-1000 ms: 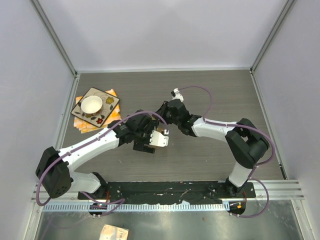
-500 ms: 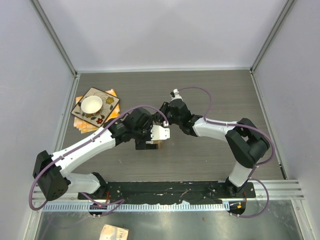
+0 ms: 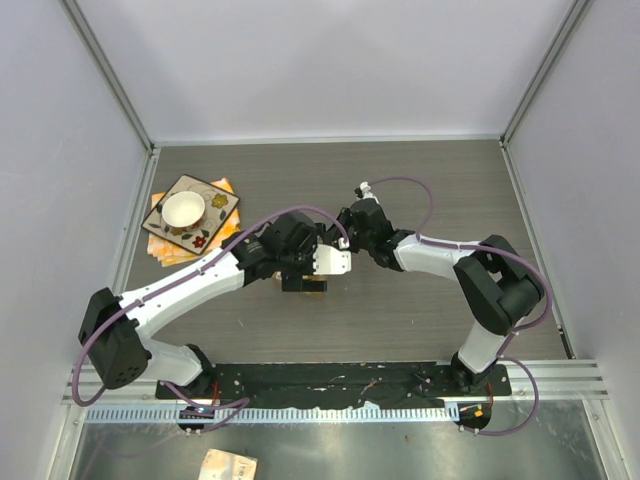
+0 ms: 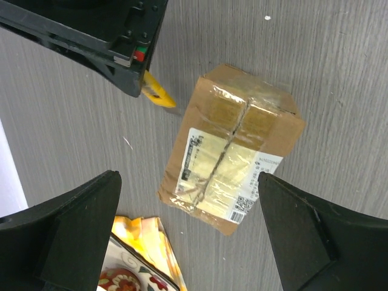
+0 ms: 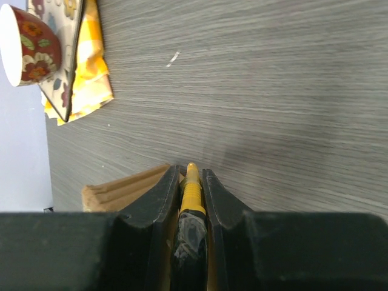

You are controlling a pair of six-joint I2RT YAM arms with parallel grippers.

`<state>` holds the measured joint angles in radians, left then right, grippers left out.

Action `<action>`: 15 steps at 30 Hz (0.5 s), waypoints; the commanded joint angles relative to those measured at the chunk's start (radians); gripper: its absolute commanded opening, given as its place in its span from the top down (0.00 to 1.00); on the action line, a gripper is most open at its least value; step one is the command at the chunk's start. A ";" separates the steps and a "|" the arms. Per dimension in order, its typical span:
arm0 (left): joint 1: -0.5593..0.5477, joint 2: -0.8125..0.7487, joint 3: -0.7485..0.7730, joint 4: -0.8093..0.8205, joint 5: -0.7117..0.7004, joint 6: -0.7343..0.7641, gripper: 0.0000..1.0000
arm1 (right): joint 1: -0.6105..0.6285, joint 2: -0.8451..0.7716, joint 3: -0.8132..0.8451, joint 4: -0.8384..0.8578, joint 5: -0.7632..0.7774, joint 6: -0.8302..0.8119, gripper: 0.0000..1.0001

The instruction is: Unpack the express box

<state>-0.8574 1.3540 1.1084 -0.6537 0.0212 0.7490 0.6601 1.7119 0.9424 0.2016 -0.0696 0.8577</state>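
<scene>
The express box [image 4: 233,148], small brown cardboard with a taped seam and a white label, lies flat on the table. My left gripper [image 4: 188,182] hangs above it, open wide, with a finger on each side and nothing held. From above, only a brown sliver of the box [image 3: 314,288] shows under the left gripper [image 3: 300,270]. My right gripper [image 5: 191,173] is shut on the yellow utility knife [image 5: 193,185]. The knife tip [image 4: 156,92] points down just beside the box's far corner. The box edge [image 5: 121,188] sits left of the right fingers.
A flowered tray [image 3: 192,216] on yellow-orange cloth carries a red flowered cup [image 3: 184,209] at the table's left. They also appear as the cup [image 5: 27,45] and the cloth [image 4: 136,248] in the wrist views. The arm bases stand along the near edge.
My left gripper has risen a little over the box and still covers most of it. The right gripper with the knife has shifted slightly right. Neither gripper's opening changed.
</scene>
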 commanded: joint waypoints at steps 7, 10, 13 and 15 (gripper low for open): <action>-0.014 0.033 -0.047 0.134 -0.067 0.104 0.00 | -0.004 -0.040 -0.033 0.091 -0.052 -0.005 0.99; -0.014 0.042 -0.053 0.140 -0.072 0.121 0.00 | -0.004 -0.031 -0.037 0.120 -0.078 0.001 0.99; -0.014 0.053 -0.064 0.161 -0.083 0.138 0.00 | -0.004 -0.025 -0.034 0.134 -0.093 0.004 0.99; -0.014 0.062 -0.067 0.172 -0.081 0.142 0.00 | -0.004 -0.021 -0.034 0.145 -0.110 0.006 0.99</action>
<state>-0.8684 1.3998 1.0500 -0.5491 -0.0448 0.8566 0.6529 1.7115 0.9039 0.2691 -0.1360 0.8600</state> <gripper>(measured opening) 0.996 0.241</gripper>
